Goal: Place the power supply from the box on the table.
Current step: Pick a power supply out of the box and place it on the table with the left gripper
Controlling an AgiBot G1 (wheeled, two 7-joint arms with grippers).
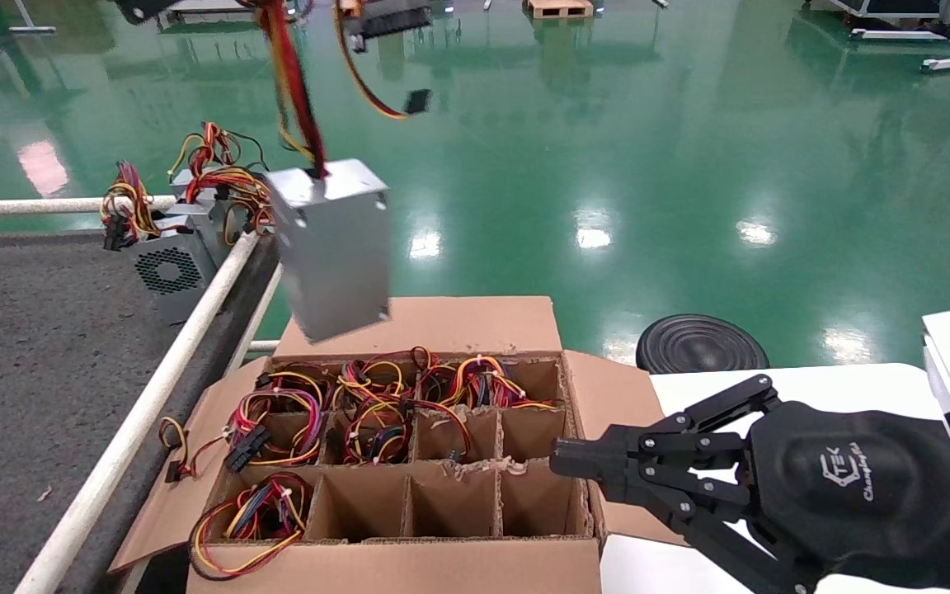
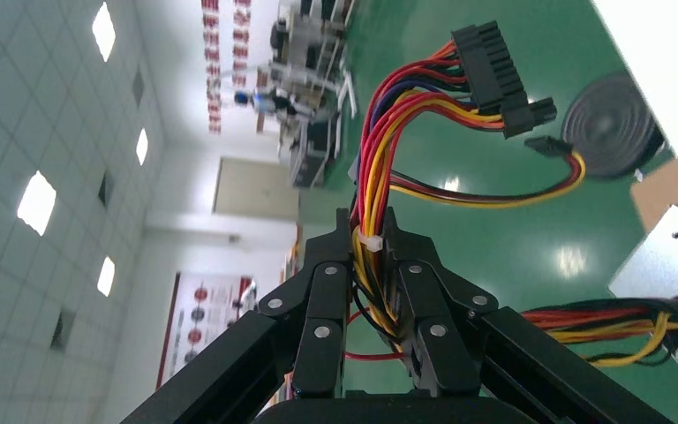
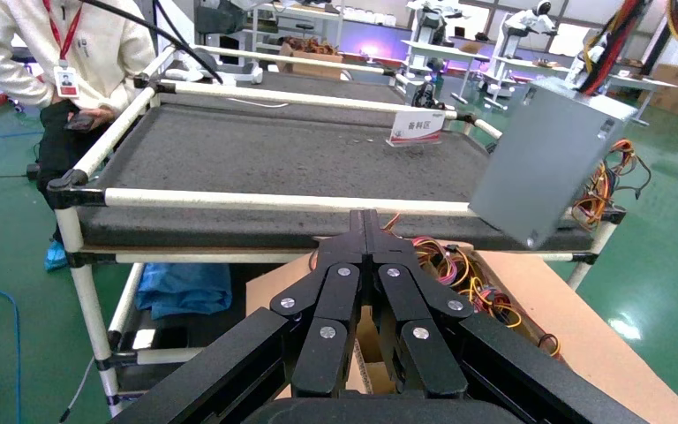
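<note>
The power supply, a plain silver-grey case, hangs tilted in the air above the far left corner of the box, close to the table's white rail. Its red, yellow and black wires run up out of the head view. In the left wrist view my left gripper is shut on that wire bundle, with the case hanging beside it. My right gripper is shut and empty over the box's right edge. The dark grey table lies to the left.
Other grey units with wire bundles, one with a fan grille, sit at the table's far corner. Several box cells hold wires. A black disc lies on the green floor, by a white tabletop. A person sits beside the table.
</note>
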